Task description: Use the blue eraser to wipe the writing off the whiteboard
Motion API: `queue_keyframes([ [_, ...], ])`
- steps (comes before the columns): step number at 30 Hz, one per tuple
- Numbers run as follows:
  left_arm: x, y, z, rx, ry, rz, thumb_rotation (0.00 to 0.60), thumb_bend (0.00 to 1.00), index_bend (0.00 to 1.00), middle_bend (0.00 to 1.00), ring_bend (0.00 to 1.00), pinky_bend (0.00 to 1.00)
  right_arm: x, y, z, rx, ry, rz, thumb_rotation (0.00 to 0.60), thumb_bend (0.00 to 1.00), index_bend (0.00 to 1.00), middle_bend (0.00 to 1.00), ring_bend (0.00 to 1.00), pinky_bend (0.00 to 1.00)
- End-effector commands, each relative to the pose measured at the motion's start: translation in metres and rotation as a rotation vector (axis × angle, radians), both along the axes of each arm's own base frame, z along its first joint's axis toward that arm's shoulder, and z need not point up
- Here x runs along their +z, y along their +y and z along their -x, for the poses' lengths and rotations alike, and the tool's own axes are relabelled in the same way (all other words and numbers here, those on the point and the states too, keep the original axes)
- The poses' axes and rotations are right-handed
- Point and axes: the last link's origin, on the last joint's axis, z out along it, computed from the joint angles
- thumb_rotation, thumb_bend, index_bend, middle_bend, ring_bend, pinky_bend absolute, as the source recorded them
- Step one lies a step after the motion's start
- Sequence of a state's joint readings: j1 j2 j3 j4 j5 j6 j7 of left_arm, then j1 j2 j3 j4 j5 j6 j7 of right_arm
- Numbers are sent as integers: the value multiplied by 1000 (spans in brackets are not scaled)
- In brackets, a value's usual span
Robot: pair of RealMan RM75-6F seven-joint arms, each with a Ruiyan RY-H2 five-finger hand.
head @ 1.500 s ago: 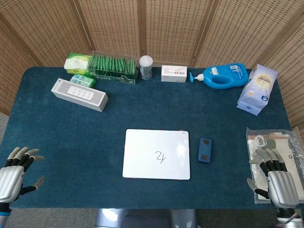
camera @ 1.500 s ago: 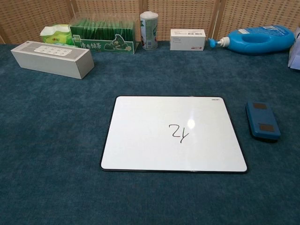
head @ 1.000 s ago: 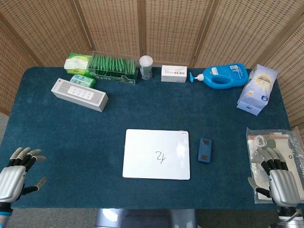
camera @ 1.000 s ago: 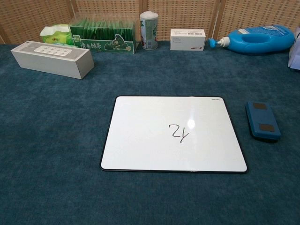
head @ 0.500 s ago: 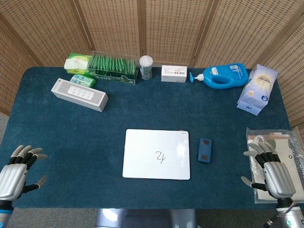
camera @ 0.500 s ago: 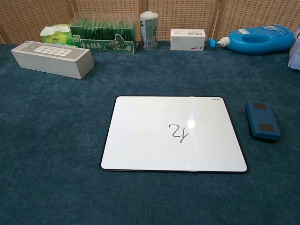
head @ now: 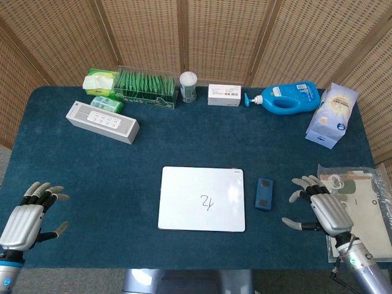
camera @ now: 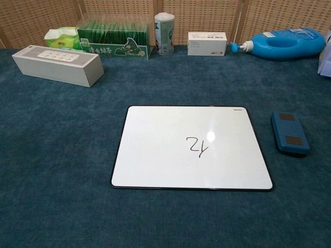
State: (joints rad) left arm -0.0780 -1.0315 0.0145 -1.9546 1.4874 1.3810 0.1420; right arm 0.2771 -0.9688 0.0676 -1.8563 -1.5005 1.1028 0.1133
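The whiteboard (head: 202,198) (camera: 191,146) lies flat in the middle of the blue table, with a short black scribble (head: 207,201) (camera: 197,145) near its centre. The blue eraser (head: 264,193) (camera: 289,133) rests on the cloth just right of the board. My right hand (head: 323,211) hovers open, fingers spread, a short way right of the eraser and apart from it. My left hand (head: 26,222) is open near the front left table edge, far from the board. Neither hand shows in the chest view.
Along the back stand a white speaker box (head: 102,122), tissue pack (head: 101,79), green tea box (head: 146,89), white canister (head: 188,86), small white box (head: 224,95), blue bottle (head: 286,98) and a pale bag (head: 331,114). A clear plastic packet (head: 365,205) lies at the front right.
My right hand has moved left off the plastic packet toward the eraser, fingers spread. The left hand crept slightly inward. Board and eraser have not moved.
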Motion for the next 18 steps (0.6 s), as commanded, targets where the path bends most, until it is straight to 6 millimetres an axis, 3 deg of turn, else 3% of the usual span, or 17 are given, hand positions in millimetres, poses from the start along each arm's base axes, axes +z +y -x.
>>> queue_keyframes([
  [1, -3, 2, 3, 15, -1, 17, 600, 332, 319, 233, 131, 0, -20, -22, -16, 43, -28, -51, 219, 33, 376, 158, 0, 0],
  [18, -15, 17, 7, 43, 8, 47, 600, 333, 324, 233, 133, 0, -76, -80, -48, 90, -15, -159, 222, 29, 346, 135, 0, 0],
])
